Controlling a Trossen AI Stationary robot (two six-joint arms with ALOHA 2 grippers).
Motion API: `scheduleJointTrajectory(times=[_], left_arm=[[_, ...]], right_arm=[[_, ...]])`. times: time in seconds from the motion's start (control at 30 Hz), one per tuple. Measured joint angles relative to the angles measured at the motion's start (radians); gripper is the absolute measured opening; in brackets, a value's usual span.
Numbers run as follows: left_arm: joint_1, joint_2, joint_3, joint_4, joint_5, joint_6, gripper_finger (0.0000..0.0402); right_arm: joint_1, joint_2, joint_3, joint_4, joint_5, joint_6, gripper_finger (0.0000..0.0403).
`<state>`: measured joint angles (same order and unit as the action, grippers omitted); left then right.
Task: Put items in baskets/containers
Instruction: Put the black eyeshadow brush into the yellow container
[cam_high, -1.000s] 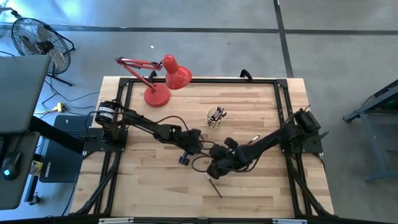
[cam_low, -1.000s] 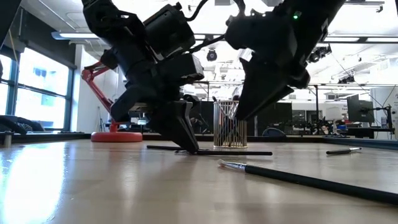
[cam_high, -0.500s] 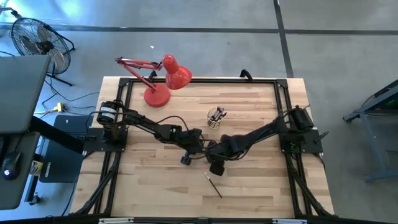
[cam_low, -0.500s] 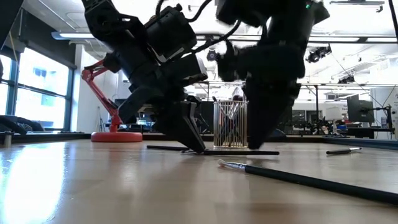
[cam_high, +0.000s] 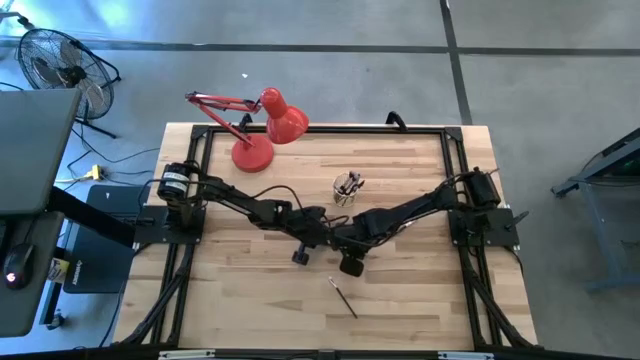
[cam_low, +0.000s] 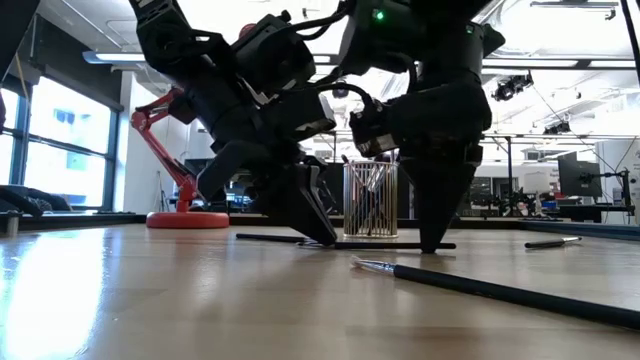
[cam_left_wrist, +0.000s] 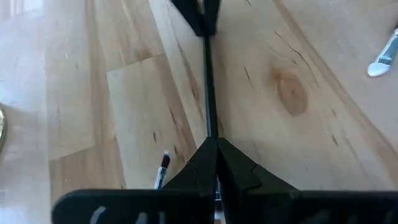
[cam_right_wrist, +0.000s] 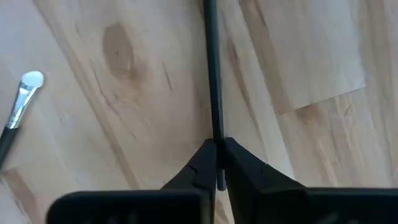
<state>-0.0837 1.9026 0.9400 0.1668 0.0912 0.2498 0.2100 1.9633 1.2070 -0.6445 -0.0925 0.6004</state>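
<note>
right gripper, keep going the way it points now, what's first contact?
Likely the tabletop. In the low view the right gripper points steeply down, fingers pinched on the thin dark brush lying flat on the wood. Further along that brush sits the left gripper, pinching its other end.

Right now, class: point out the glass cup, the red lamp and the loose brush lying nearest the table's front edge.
glass cup (cam_high: 346, 190), high view, on its rim.
red lamp (cam_high: 252, 154), high view, on its round base.
loose brush (cam_high: 343, 297), high view, on the middle of its handle.
</note>
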Motion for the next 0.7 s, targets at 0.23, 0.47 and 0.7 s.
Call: scheduleJointTrajectory(times=[0.23,0.47,0.7], left_arm=[[-0.001,0.0,-0.001,0.02,-0.017,-0.008,0.0003],[-0.001,0.002,-0.001,0.031,0.005,-0.079,0.0056],[0.0,-0.032,0.0,-0.046,0.003,-0.114,0.0137]], right_arm=[[0.003,0.001,-0.001,-0.001,0.01,0.003,0.0009],[0.004,0.002,-0.002,0.003,0.012,0.008,0.001],[0.01,-0.022,-0.005,0.007,0.032,0.141,0.0007]])
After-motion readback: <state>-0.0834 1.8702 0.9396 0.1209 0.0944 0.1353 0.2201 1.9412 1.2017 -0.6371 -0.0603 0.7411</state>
